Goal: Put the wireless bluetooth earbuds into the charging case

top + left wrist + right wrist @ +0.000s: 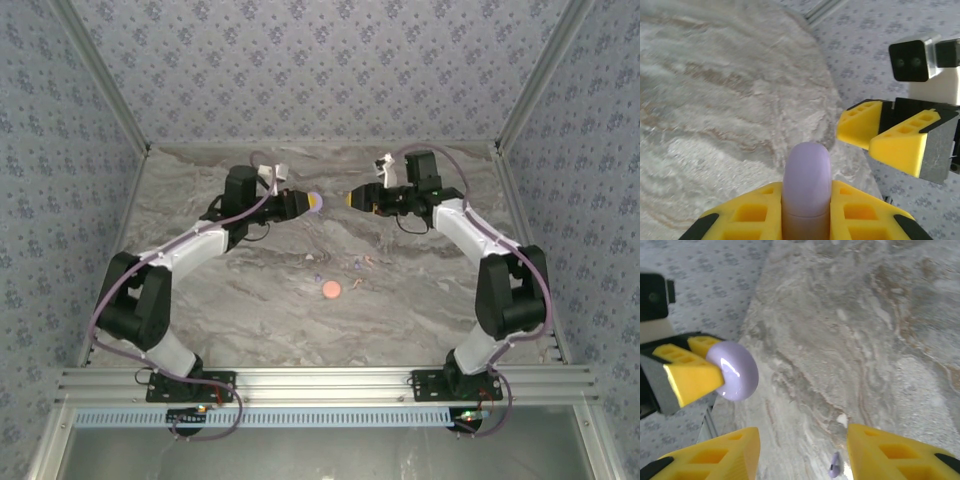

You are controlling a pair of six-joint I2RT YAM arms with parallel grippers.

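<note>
Lavender charging case [806, 180] is pinched in the left gripper [304, 203] beyond the pink disc [331, 290], right gripper [352, 199] fingers are spread facing it, and tiny earbuds [357, 266], apparently three, are scattered beside that disc.

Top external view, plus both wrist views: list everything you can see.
Case: one, lavender, held above the far middle of the table.
Disc: one, pinkish-orange, flat on the table's centre.
Earbuds: a few tiny specks, lavender and pinkish, loose around the disc; too small to count surely.
White speck: one, just beyond the disc.
Table: one, grey marble pattern.
Walls: blue-grey floral pattern, around the table.
Left gripper: yellow fingers, shut on the case.
Right gripper: yellow fingers, open, facing the case.
</note>
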